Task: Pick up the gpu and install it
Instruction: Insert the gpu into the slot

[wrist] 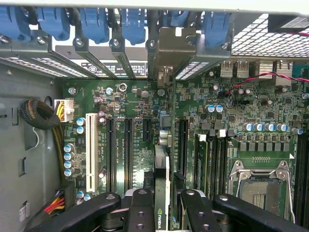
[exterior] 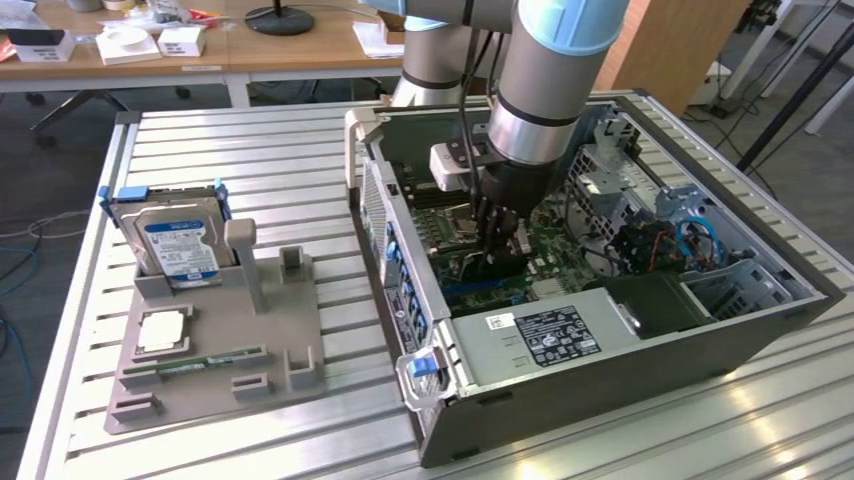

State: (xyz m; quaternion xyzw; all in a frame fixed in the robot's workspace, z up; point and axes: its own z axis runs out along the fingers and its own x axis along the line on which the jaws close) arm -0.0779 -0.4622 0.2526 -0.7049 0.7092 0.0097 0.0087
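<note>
My gripper [exterior: 499, 238] reaches down inside the open computer case [exterior: 747, 330], over the green motherboard [wrist: 241, 121]. It is shut on the gpu [wrist: 162, 179], a thin dark card seen edge-on between the two black fingers [wrist: 140, 208]. The card runs from the fingers toward the case's rear slot openings, where its metal end bracket [wrist: 169, 48] sits among the blue clips. It stands over the board between two black expansion slots [wrist: 128, 150]. In the exterior view the gpu [exterior: 497, 268] hangs dark below the gripper, just above the board; whether it touches a slot I cannot tell.
A grey holder [exterior: 287, 350] on the slatted table at the exterior view's left carries a hard drive [exterior: 180, 245], a processor chip [exterior: 160, 330] and a green memory stick [exterior: 200, 362]. Inside the case are a power supply [exterior: 547, 335], cables [exterior: 694, 240] and an open processor socket [wrist: 260, 188].
</note>
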